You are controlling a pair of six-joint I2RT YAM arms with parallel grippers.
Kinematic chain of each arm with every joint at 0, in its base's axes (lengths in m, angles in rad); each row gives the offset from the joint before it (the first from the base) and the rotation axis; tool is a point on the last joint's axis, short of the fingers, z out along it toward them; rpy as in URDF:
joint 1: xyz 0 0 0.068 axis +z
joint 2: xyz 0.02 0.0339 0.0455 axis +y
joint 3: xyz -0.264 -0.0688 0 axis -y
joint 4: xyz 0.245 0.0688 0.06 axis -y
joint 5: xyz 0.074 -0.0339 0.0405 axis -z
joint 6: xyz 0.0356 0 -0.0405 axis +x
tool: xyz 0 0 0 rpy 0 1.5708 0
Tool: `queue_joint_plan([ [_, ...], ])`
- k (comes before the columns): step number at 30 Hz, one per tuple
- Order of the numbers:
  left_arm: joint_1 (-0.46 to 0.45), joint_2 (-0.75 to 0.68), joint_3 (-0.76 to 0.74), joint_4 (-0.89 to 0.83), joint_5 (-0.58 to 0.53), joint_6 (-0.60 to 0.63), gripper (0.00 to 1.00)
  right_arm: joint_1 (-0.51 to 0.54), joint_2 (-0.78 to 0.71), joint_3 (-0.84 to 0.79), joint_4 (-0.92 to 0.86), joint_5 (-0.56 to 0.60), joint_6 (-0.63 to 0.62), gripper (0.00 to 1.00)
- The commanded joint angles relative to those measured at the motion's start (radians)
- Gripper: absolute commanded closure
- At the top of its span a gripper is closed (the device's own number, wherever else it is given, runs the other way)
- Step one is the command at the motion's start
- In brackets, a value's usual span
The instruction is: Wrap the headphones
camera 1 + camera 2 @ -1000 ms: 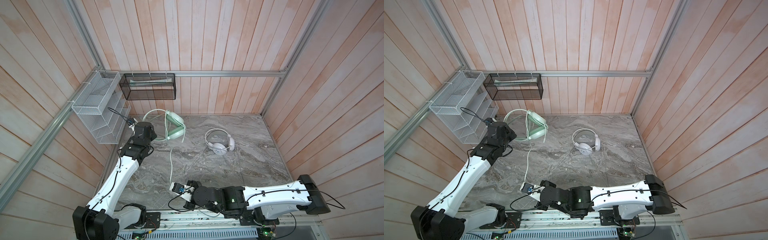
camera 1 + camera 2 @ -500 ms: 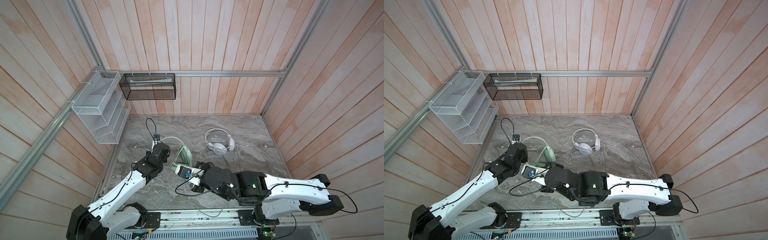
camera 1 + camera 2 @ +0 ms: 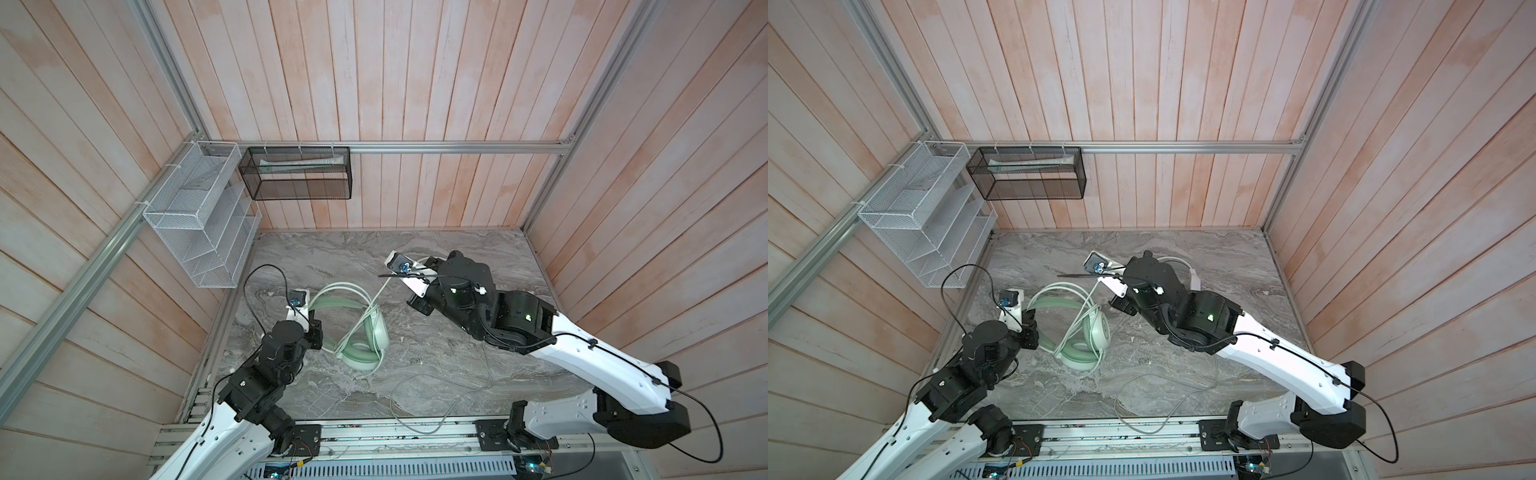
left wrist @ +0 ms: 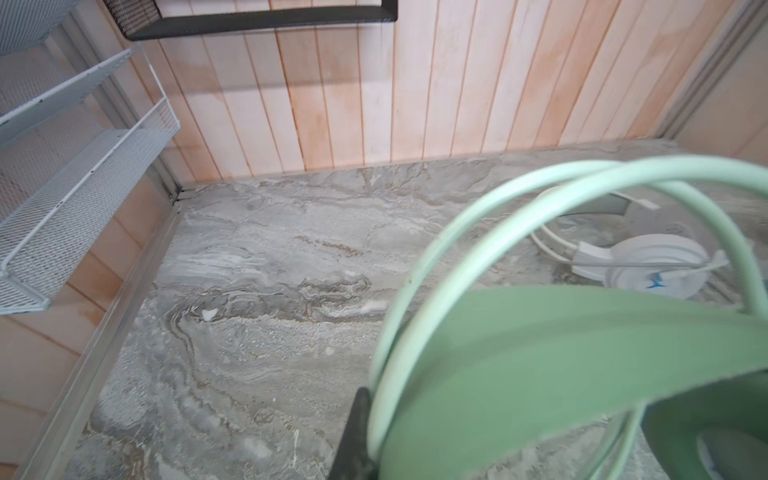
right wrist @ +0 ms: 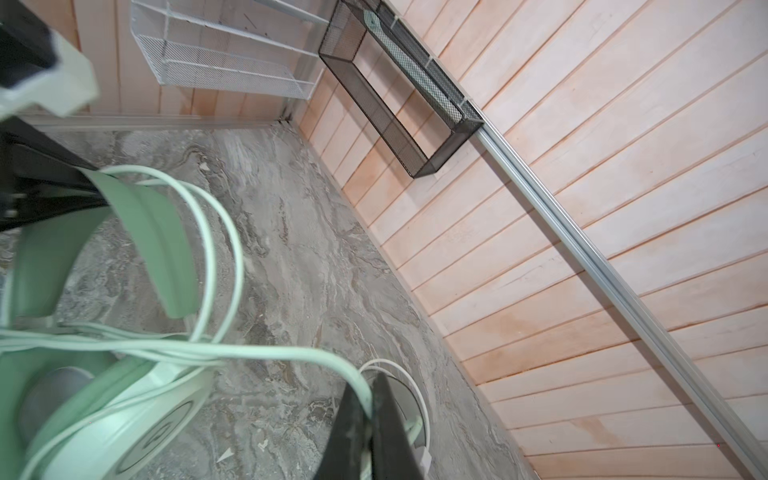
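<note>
Left pincer (image 3: 316, 332) remains clenched on the headband of the mint-green headset (image 3: 365, 332), left of centre on the bench (image 3: 332, 257). Right pincer (image 5: 371, 409), clenched on the cord (image 3: 380, 291), has moved from beside the headset to above the white headset (image 4: 648, 266), drawing the cord straight.

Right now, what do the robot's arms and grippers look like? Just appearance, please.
Both the left arm and right arm have white shell links between bulky black joints, with thin black cables running along them. The left gripper and right gripper are black; by each sits a white camera mount with a blue fitting. Small lights glow on the right arm's joints.
</note>
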Motion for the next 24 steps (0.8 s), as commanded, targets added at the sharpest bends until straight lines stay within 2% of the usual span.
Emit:
queue_joint_plan([
  [1,-0.002,-0.049,-0.017,0.01,0.091,0.011,1.0,-0.068,0.022,0.045,0.074,-0.04,0.0,1.0],
  [6,-0.002,-0.084,-0.009,-0.002,0.144,-0.017,1.0,-0.172,0.034,-0.02,0.129,-0.161,0.054,1.0],
  [11,-0.002,-0.106,0.033,-0.011,0.138,-0.059,1.0,-0.228,0.01,-0.145,0.208,-0.266,0.108,1.0],
  [24,-0.002,-0.004,0.326,-0.102,0.189,-0.321,1.0,-0.264,0.032,-0.399,0.356,-0.374,0.211,1.0],
])
